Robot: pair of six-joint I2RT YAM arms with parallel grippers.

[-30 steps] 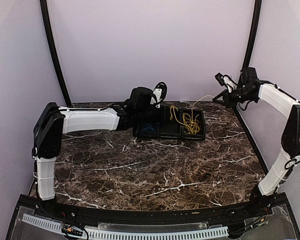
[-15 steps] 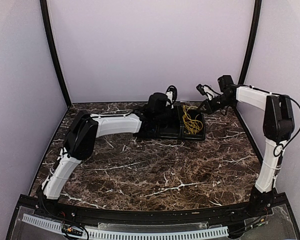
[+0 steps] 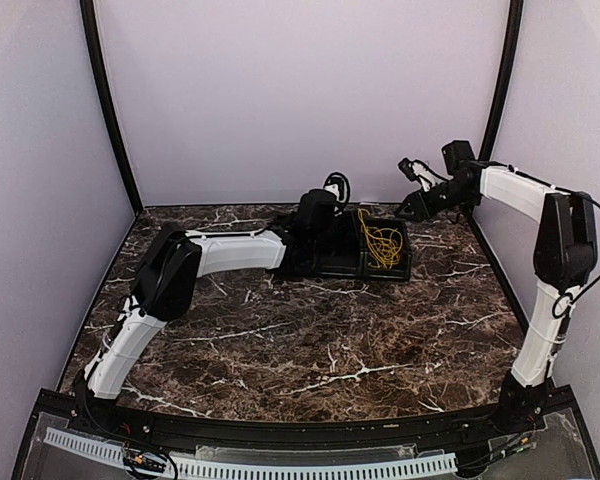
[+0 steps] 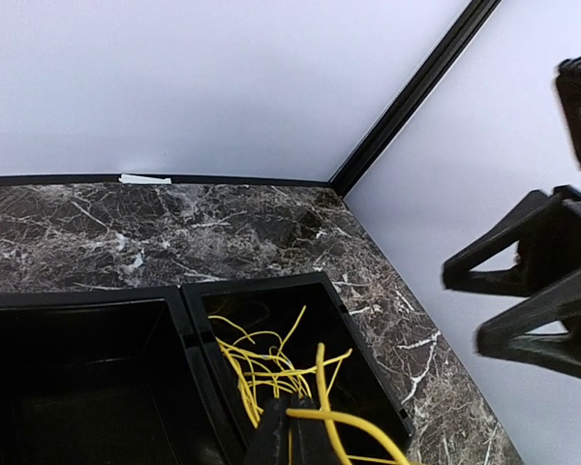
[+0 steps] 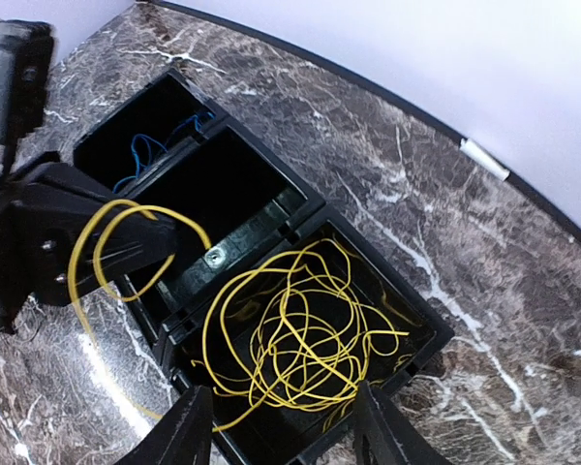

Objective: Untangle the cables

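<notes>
— Pinching a yellow cable [image 4: 320, 373] tight in the left gripper [image 4: 289, 426], over the far tray [image 3: 340, 268];
— Holding the right gripper [image 5: 283, 426] spread, empty; spotting yellow cables [image 5: 300, 339] in the tray's right compartment, blue cables [image 5: 140, 155] in the left.

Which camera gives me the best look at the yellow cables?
Right wrist: it looks down on the whole tangle of yellow cables. Top external shows a tiny clump; left wrist only part.
</notes>
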